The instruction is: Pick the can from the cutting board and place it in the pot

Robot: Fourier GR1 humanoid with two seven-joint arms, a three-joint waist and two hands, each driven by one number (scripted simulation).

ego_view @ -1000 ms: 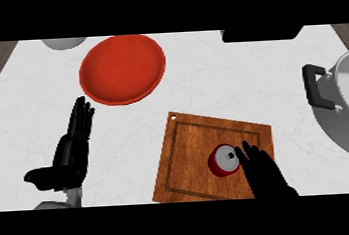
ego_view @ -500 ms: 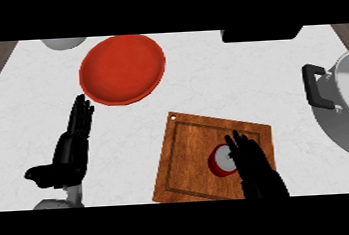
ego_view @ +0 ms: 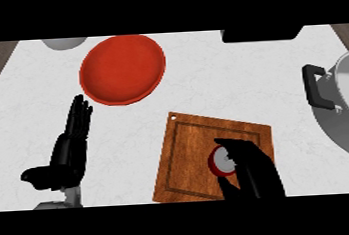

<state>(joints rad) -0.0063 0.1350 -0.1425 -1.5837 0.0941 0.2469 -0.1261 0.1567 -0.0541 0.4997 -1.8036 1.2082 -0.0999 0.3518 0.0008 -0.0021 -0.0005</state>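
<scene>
Grasp stage, lift not begun. Can [ego_view: 224, 160] upright on cutting board [ego_view: 190, 158], toward its right side, red rim and pale top partly showing. Right hand [ego_view: 248, 169] over it from below, fingers bent down around the can's right side; closure on it not confirmable. Left hand [ego_view: 67, 150] resting open at left, fingers up. Pot [ego_view: 347, 110] well apart at right edge. Next, probably: close, lift clear, carry right over pot rim.
</scene>
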